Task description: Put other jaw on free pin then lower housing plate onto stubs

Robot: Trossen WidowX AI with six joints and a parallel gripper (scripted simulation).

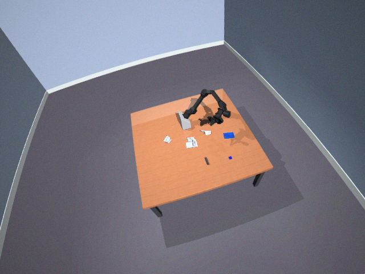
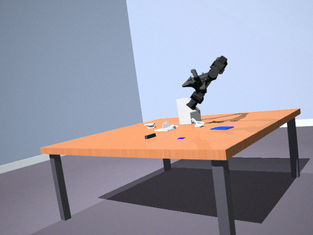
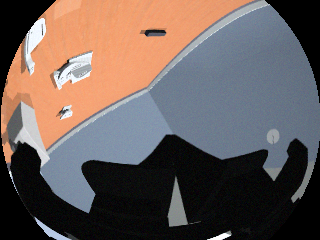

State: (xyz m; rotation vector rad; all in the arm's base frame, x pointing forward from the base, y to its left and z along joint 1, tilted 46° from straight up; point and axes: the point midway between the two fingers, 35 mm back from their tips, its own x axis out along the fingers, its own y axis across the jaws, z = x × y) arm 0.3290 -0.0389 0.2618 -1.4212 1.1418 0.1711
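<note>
The bench (image 1: 165, 177) (image 2: 131, 153) (image 3: 115, 55) is carried on dark legs (image 1: 258, 178) (image 2: 60, 187). The grey floor (image 1: 88, 165) (image 2: 126, 215) is enclosed by blue and grey-blue walls (image 1: 124, 32) (image 2: 214, 30) (image 3: 225, 90), edged with pale skirting (image 1: 141, 60) (image 2: 17, 163) (image 3: 200, 41).

The black arm (image 1: 203, 92) (image 2: 213, 73) goes up from its foot, bends at the top and folds back down. Its pincer (image 1: 200, 121) (image 2: 183, 86) (image 3: 170, 139) hangs high over the desk, pointing sideways and a little down. It is shut and holds nothing.

The top view looks steeply down from high up and far off, taking in the whole worktop (image 1: 165, 182) (image 2: 126, 149) (image 3: 115, 65); the exterior view looks nearly level across it from beyond one corner, nearer.
</note>
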